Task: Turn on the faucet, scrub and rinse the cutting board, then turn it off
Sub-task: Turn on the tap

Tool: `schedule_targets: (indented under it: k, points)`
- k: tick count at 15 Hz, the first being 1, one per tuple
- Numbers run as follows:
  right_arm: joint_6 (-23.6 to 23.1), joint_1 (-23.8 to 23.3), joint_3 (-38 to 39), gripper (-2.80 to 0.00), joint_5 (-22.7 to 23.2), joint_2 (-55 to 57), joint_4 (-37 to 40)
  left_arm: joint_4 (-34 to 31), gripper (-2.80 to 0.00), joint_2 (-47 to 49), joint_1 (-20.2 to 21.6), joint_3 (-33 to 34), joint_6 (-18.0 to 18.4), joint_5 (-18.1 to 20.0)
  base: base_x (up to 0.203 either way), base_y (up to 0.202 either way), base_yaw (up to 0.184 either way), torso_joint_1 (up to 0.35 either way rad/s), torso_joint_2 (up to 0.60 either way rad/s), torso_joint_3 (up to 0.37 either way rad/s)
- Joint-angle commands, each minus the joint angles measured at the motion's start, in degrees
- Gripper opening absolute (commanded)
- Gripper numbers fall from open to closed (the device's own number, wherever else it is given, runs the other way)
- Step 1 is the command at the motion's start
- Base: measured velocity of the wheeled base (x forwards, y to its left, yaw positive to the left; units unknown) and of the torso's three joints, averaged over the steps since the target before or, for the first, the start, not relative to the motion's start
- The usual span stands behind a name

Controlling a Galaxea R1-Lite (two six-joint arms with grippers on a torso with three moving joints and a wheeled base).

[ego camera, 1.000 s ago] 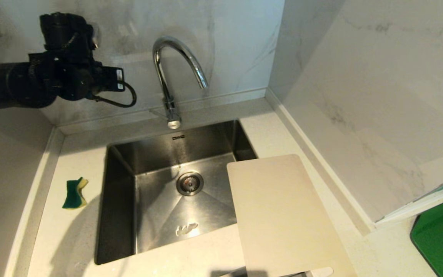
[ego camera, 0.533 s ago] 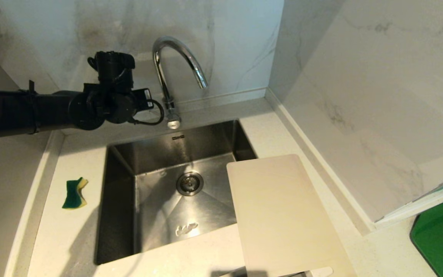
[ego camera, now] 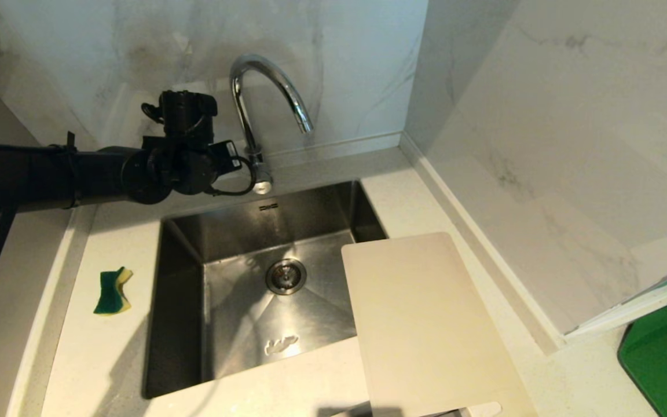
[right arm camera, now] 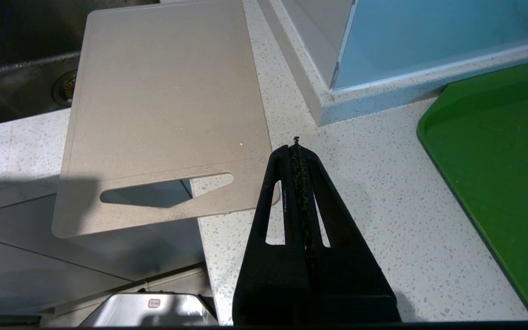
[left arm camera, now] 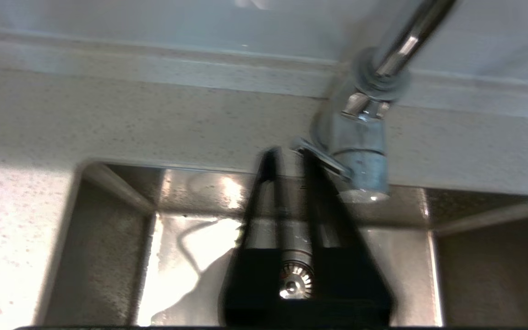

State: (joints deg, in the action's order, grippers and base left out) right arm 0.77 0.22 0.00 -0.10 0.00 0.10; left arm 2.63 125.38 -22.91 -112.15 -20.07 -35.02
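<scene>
Nearby, sponge [ego camera: 112, 291] left of sink [ego camera: 183, 301]; green board [ego camera: 666, 353] far right

No text can be read with certainty. The sink [ego camera: 183, 301] bears a small dark mark on its back wall just under the rim, below the faucet [ego camera: 258, 116] — too small to make out. A small red-outlined label sits on a grey object [right arm camera: 154, 311] in the right wrist view — illegible.
</scene>
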Motion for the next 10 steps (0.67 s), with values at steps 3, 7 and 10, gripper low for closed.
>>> schedule_targets:
  k: [3, 7, 10]
  points:
    - [0.02, 0.04, 0.08, -2.80, 0.01, 0.09, -0.01, 0.49, 0.00, -0.50, -0.63, 0.01, -4.02, -0.20, 0.000, 0.000, 0.000, 0.000, 0.00, 0.000]
    - [0.02, 0.04, 0.09, -2.80, 0.01, 0.09, -0.01, 1.85, 0.00, -0.53, -1.72, 0.02, -11.71, -0.63, 0.000, 0.000, 0.000, 0.000, 0.00, 0.000]
    - [0.02, 0.04, 0.09, -2.80, 0.01, 0.09, -0.01, 2.68, 0.00, 0.62, -3.48, 0.01, -15.17, -5.15, 0.000, 0.000, 0.000, 0.000, 0.00, 0.000]
